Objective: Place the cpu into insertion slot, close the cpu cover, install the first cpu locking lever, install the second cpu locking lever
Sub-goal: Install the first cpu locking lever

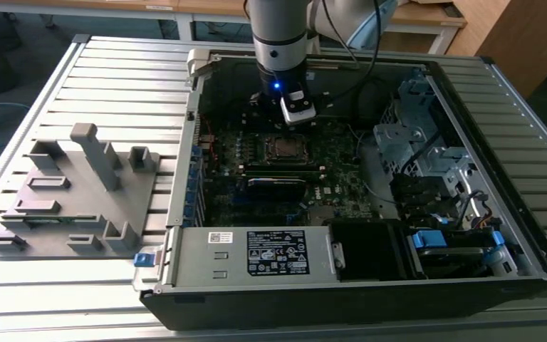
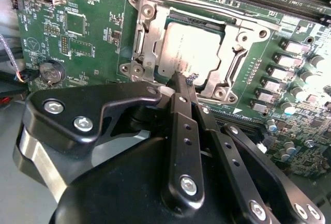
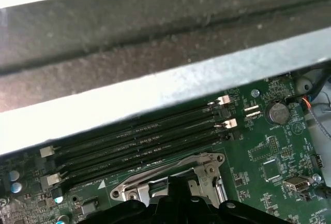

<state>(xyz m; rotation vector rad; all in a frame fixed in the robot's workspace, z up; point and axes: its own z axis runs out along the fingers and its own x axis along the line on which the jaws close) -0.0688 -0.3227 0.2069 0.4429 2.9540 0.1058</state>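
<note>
In the exterior view the arm reaches into the open computer case [image 1: 501,235] on the slatted worktop [image 1: 112,78], its claw [image 1: 298,114] just behind the insertion slot [image 1: 285,147]. In the second wrist view the claw [image 2: 182,79], clenched with nothing between its fingers, touches the edge of the cpu cover [image 2: 227,48] closed over the cpu [image 2: 189,45]. In the first wrist view, black memory slots [image 3: 139,141] run beside the cover [image 3: 170,175].
</note>
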